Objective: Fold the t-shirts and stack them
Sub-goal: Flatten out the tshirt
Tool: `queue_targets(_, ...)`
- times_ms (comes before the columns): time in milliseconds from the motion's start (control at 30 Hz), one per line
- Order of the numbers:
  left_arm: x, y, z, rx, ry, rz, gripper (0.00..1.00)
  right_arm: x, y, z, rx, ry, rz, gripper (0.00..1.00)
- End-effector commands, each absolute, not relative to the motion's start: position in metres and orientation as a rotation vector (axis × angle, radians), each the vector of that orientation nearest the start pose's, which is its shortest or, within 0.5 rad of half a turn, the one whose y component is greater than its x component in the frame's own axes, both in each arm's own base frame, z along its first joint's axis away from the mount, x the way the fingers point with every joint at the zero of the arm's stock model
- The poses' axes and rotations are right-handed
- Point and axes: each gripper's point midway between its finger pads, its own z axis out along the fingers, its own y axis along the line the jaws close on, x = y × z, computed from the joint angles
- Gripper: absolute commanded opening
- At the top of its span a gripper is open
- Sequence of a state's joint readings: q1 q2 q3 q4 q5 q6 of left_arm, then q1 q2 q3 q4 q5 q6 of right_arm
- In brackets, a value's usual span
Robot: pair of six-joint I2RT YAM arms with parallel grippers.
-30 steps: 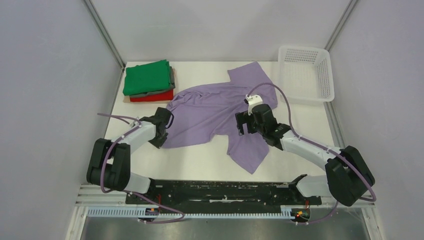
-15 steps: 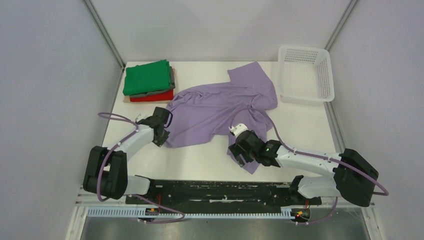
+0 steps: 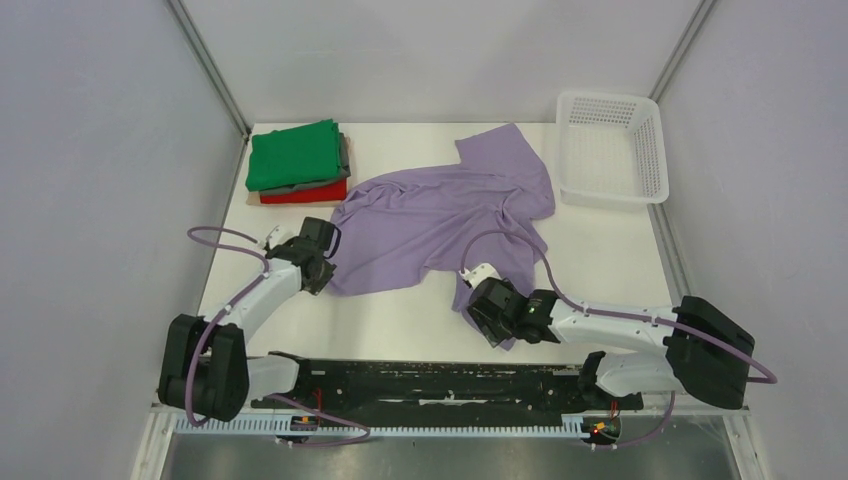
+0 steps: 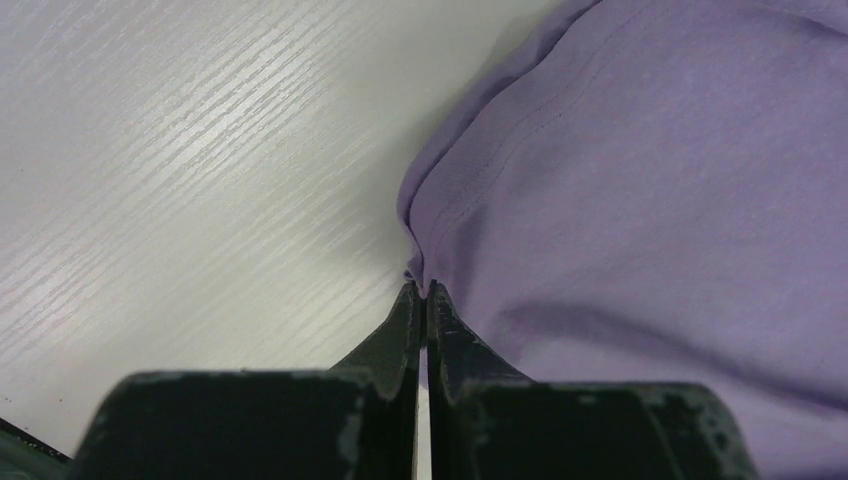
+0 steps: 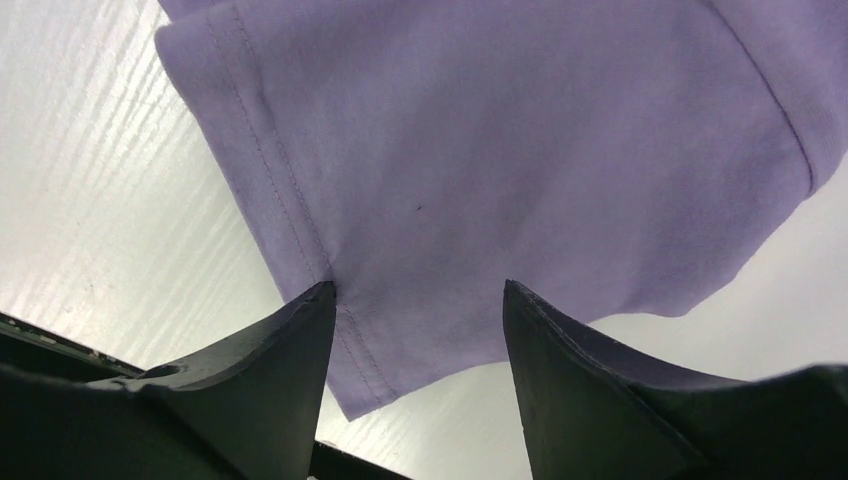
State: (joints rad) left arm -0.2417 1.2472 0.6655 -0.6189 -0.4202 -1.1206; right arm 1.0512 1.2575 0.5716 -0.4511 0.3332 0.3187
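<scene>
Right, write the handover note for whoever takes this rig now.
Left gripper: jaws shut, pinching the hem of the lavender t-shirt at its left edge.
Right gripper: jaws open, low over the shirt's near corner, gripping nothing.
The lavender t-shirt lies crumpled and unfolded mid-table. The green t-shirt, grey t-shirt, red t-shirt and beige t-shirt are folded and stacked at the far left corner, green on top, beige at the bottom.
Done: four shirts folded and stacked.
Left: flatten and fold the lavender one, then put it on the stack.
</scene>
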Motion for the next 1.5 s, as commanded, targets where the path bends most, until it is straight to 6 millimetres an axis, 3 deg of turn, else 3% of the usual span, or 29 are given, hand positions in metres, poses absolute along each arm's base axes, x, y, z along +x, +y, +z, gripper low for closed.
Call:
queue_targets(0,0.247,-0.013,0.049,-1.123,2.281,0.165,0.02,0.153,0.181,0.037,-0.844,2.454,0.033,0.65)
queue_targets(100,0.245,-0.012,0.054,-1.116,2.273,0.156,0.02,0.148,0.193,0.042,-0.887,2.444,0.122,0.66)
queue_targets(233,0.246,-0.012,0.059,-1.107,2.260,0.140,0.02,0.139,0.194,0.029,-0.935,2.466,0.161,0.66)
queue_targets(500,0.243,-0.011,0.058,-1.098,2.268,0.144,0.02,0.132,0.175,-0.002,-0.967,2.512,0.081,0.62)
queue_targets(700,0.244,-0.014,0.058,-1.074,2.279,0.123,0.02,0.141,0.169,0.000,-0.945,2.486,0.010,0.49)
queue_targets(867,0.248,-0.015,0.059,-1.061,2.269,0.111,0.02,0.144,0.151,-0.003,-0.891,2.479,-0.064,0.47)
queue_targets(1000,0.255,-0.028,0.057,-1.021,2.301,0.030,0.02,0.145,0.153,-0.005,-0.865,2.510,0.031,0.43)
queue_targets(1067,0.254,-0.024,0.057,-1.027,2.301,0.060,0.02,0.146,0.151,-0.007,-0.853,2.511,0.030,0.39)
queue_targets(1167,0.258,-0.027,0.060,-1.026,2.295,0.035,0.02,0.153,0.151,-0.009,-0.816,2.508,0.051,0.14)
queue_targets(1233,0.263,-0.029,0.068,-1.004,2.290,0.022,0.02,0.167,0.156,-0.002,-0.756,2.481,0.063,0.01)
queue_targets(1300,0.265,-0.025,0.078,-1.022,2.251,0.035,0.02,0.195,0.153,0.018,-0.635,2.395,-0.018,0.00)
queue_targets(1400,0.277,-0.031,0.102,-1.019,2.182,-0.060,0.02,0.243,0.155,0.081,-0.446,2.209,-0.101,0.00)
queue_targets(1467,0.291,-0.040,0.134,-0.976,2.130,-0.148,0.02,0.267,0.166,0.130,-0.415,2.090,-0.070,0.00)
